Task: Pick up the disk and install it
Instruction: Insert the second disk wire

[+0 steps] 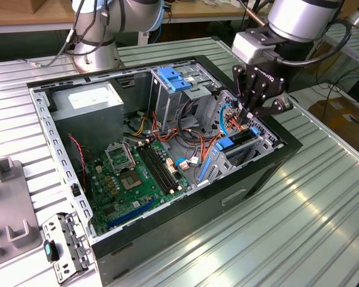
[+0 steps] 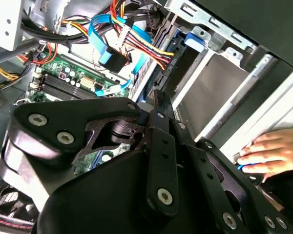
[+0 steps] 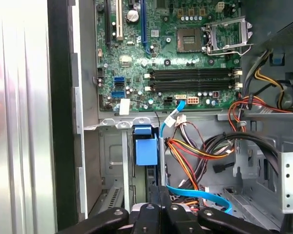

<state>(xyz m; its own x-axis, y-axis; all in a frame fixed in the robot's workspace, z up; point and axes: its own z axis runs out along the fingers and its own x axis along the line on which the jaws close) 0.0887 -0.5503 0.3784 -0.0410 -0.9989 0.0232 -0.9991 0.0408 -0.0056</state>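
Note:
The disk stands on edge in the drive bay at the end of the open computer case on the exterior view's right. Its blue rail tab faces up, with the dark casing below it in the slot. That same blue tab appears beside the bay's metal wall. My gripper hangs directly over the bay, pointing down, with its fingers together. In the first wrist view the gripper sits just behind the blue tab. Whether it touches the disk I cannot tell.
The motherboard, a grey power supply box and a metal cage with a blue top fill the case. Loose coloured cables run close to the bay. A hand is over the table beside the case. A second arm's base stands behind.

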